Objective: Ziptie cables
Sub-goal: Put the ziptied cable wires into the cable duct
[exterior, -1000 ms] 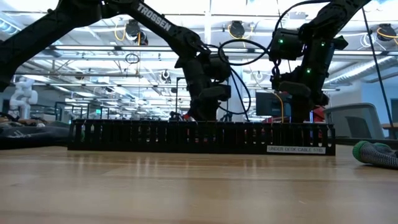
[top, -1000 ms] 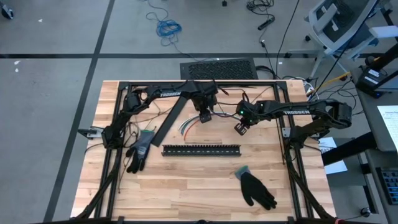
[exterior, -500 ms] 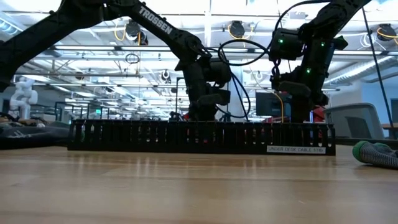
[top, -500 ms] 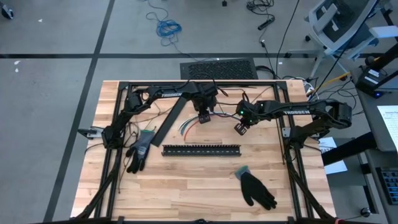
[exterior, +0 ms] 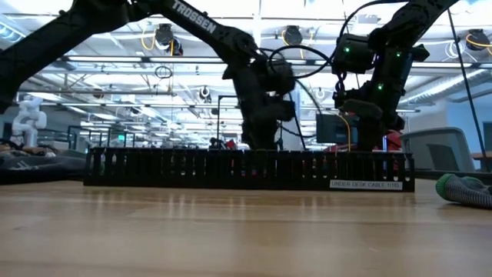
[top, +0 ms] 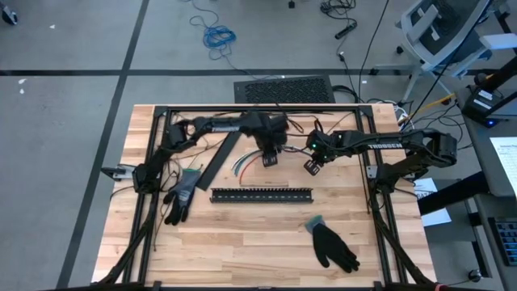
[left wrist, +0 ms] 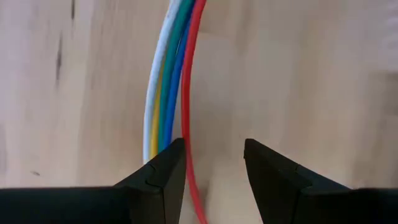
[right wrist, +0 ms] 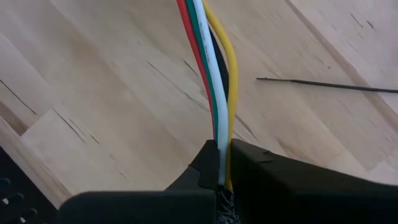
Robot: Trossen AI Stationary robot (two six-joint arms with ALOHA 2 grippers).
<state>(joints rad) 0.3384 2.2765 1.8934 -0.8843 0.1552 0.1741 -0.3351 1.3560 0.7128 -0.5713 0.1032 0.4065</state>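
The cables (top: 245,165) are a bundle of white, yellow, green, blue and red wires lying on the wooden table behind the black slotted strip (top: 262,195). My left gripper (top: 271,158) hangs open over their middle. In the left wrist view the red wire (left wrist: 186,93) runs through the gap of my left gripper (left wrist: 214,162), while the other wires (left wrist: 163,93) pass under one finger. My right gripper (top: 311,166) is shut on the bundle's right end. In the low view the strip (exterior: 246,169) hides both grippers' fingertips. My left gripper: I cannot tell whether its fingers touch the wires below them. My right gripper pinches the bundle's end (right wrist: 221,140) between its two fingers (right wrist: 267,168), coming steeply from above. The wires run out from the fingers side by side, down to the tabletop.
A black flat bar (top: 220,158) lies slanted to the left of the cables. One glove (top: 182,194) lies at the strip's left end and another (top: 333,245) nearer the front right. A thin black strand (right wrist: 336,86) lies on the wood beyond the right gripper.
My left gripper has moved a little toward the table's right edge along the cables, closer to my right gripper, and has rolled slightly. Its fingers have kept the same gap. The cables have stayed where they were.
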